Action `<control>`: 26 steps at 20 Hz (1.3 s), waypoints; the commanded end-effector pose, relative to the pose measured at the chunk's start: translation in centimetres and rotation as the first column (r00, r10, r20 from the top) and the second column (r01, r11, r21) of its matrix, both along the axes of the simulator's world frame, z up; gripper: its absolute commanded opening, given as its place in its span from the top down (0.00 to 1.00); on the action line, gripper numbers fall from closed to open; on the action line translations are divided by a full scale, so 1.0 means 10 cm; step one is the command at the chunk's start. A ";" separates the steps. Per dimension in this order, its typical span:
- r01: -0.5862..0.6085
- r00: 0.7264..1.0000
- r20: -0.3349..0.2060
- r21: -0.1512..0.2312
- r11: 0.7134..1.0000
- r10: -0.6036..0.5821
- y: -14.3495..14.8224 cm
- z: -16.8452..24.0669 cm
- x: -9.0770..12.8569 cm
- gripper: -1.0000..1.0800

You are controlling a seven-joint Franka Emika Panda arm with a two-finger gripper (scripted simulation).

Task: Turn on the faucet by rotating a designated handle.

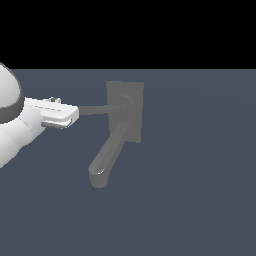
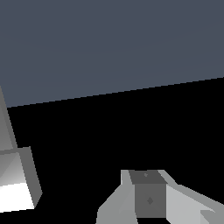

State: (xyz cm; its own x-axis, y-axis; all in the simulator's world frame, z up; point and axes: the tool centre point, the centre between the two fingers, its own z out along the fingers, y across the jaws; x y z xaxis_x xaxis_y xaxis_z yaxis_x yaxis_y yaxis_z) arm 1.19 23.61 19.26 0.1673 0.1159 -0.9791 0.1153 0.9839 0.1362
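The white robot gripper [image 1: 74, 116], finger state unclear, sits at the free end of the matte grey faucet's [image 1: 125, 112] thin flat handle [image 1: 97, 109], apparently still unturned.

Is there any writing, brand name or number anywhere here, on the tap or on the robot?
None. No text shows in either view: the faucet, its handle, the gripper and the floor are all plain, unmarked surfaces.
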 end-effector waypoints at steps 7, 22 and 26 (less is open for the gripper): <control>0.076 0.984 -0.152 -0.124 0.989 -0.094 -0.58 -0.69 -0.05 1.00; 0.098 0.978 -0.170 -0.137 0.986 -0.121 -0.78 -0.78 -0.02 1.00; 0.100 0.978 -0.170 -0.136 0.986 -0.122 -0.80 -0.78 -0.01 1.00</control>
State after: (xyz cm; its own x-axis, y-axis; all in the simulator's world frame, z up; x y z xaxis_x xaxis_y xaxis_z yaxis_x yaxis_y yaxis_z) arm 1.08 15.68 11.48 -0.0049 -0.0199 -0.9998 0.2359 0.9716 -0.0205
